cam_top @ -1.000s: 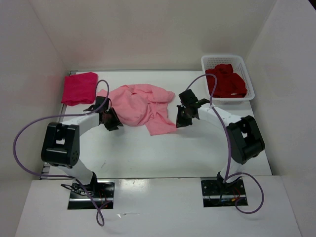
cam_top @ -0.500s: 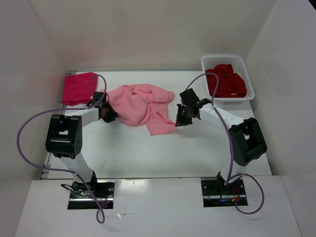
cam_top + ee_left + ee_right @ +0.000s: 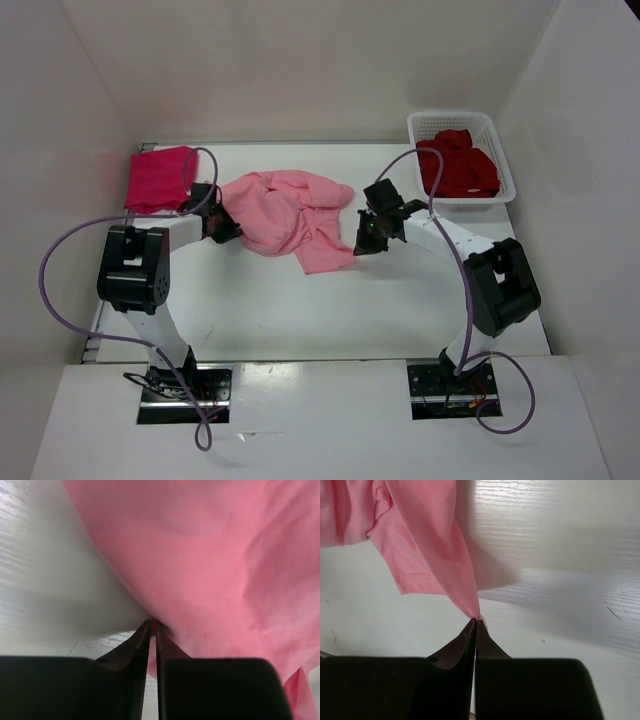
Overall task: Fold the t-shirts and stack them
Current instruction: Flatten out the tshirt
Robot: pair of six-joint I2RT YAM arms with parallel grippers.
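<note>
A light pink t-shirt (image 3: 285, 215) lies crumpled in the middle of the table (image 3: 300, 310). My left gripper (image 3: 224, 228) is at its left edge. In the left wrist view the left gripper (image 3: 153, 625) is shut on a fold of the pink t-shirt (image 3: 210, 570). My right gripper (image 3: 362, 243) is at the shirt's lower right corner. In the right wrist view the right gripper (image 3: 476, 620) pinches the hem tip of the pink t-shirt (image 3: 420, 540), lifted slightly off the table. A magenta-red t-shirt (image 3: 160, 178) lies folded at the far left. A dark crimson t-shirt (image 3: 458, 165) sits bunched in the basket.
The white lattice basket (image 3: 450, 117) stands at the far right corner. White walls close in the table on the left, back and right. Purple cables loop from both arms, the left one passing near the magenta shirt.
My left gripper moved away from me to the pink shirt's left edge and its jaws closed on the cloth. The right gripper stayed shut on the hem and barely moved.
</note>
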